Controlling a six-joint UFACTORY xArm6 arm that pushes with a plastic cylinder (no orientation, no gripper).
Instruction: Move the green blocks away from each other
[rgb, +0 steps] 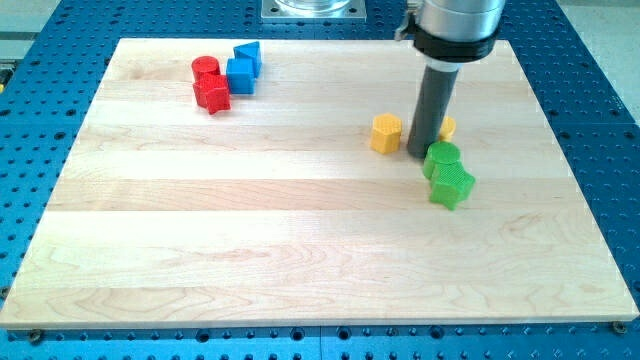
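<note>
Your arm shows only its lower end, coming in at the view's top right. You see a wide silver-grey metal cylinder, shiny, cut off by the frame edge. Below it sits a black collar (450, 44), wider than the rod, with a small lug sticking out on its left side. From the collar hangs a straight dark grey rod (433, 100), smooth and matte, same width all the way down. My tip (421, 153) is the rod's plain blunt end.

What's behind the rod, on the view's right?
A yellow block peeks out from behind the rod; most of it is covered, so its shape is unclear. My tip sits beside the green cylinder.
</note>
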